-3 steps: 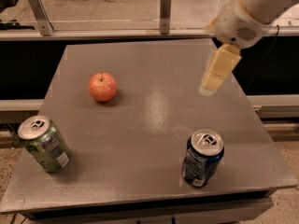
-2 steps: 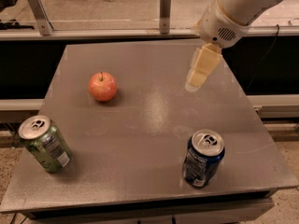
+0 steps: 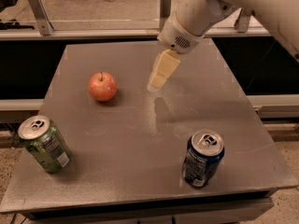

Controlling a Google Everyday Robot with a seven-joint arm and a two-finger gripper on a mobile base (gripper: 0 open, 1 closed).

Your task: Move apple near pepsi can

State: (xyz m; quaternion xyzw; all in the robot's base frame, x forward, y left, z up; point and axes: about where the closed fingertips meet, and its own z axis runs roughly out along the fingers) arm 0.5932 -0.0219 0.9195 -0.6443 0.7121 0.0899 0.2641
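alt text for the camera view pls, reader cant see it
The gripper hangs above the grey table, just right of the untouched red apple. A blue pepsi can stands near the front right edge, a green can near the front left.

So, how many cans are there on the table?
2. The green can is at the front left of the table, the pepsi can near the front right. The gripper hangs over the middle, right of the apple. None seems hidden.

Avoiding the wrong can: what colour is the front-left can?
Green metal can, silver top; camera view. Cream pincer hangs above the grey table, apart from the round red apple.
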